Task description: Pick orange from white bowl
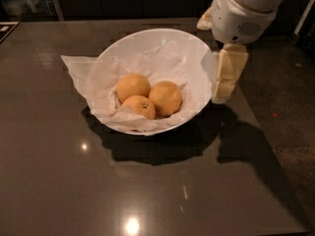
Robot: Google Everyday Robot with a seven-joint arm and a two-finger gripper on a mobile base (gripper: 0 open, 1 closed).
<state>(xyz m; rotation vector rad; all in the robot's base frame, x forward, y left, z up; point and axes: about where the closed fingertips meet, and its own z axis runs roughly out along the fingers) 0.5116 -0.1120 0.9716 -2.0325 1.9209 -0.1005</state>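
The bowl (197, 58) sits on a dark glossy table (59, 181), a little above and left of the view's centre, and it is lined with crumpled white paper (81, 70) that spills over the rim at about 9 to 10 o'clock. Three fruits lie bunched together in the bottom, touching one another. The orange (166, 98), which seems the largest of the three though the margin is slight, lies at 3 o'clock in the bunch, on the side nearest the bowl's right wall. The dotted fruit (139, 106), with a dark stem mark on top, lies at 6 to 7 o'clock, and the plain fruit (133, 86) is at 10 o'clock, partly hidden behind the dotted one. The gripper (225, 80) hangs outside the bowl at its 3 o'clock, just beside the rim, pointing down under the white arm (243, 11) that enters from 1 o'clock. It is apart from the orange, with the bowl's wall between them. It stands fully open, and nothing shows in its grasp. The bowl and arm throw dark shadows on the table toward 5 o'clock.
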